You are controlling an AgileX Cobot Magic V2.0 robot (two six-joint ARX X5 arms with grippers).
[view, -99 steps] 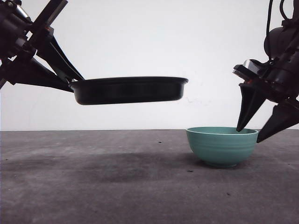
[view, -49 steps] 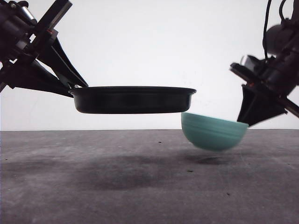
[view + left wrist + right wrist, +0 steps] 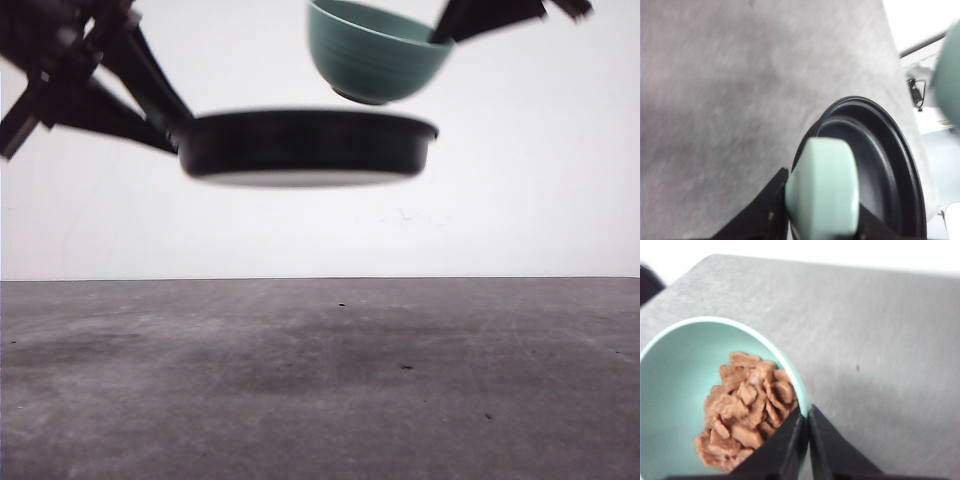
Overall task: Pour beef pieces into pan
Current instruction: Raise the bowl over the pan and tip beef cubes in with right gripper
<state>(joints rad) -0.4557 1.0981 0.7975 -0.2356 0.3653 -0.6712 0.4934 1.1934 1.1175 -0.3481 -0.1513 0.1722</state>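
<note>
The black pan [image 3: 305, 148] hangs high over the table, and my left gripper [image 3: 170, 125] is shut on its mint-green handle [image 3: 824, 190]. In the left wrist view the pan's inside [image 3: 890, 165] looks bare. The teal bowl [image 3: 375, 55] is in the air just above the pan's right half, tilted a little. My right gripper [image 3: 440, 35] is shut on the bowl's rim, one finger inside and one outside [image 3: 806, 415]. The beef pieces [image 3: 745, 410] lie in a reddish-brown heap inside the bowl [image 3: 675, 370], against the gripped side.
The grey table [image 3: 320, 380] lies well below both held things, with a white wall behind it. The table's far edge and some clutter beyond it [image 3: 917, 92] appear in the left wrist view.
My right gripper shut on the bowl's rim, lifted it off the table and carried it up and left over the pan. The pan has risen and shifted slightly right.
</note>
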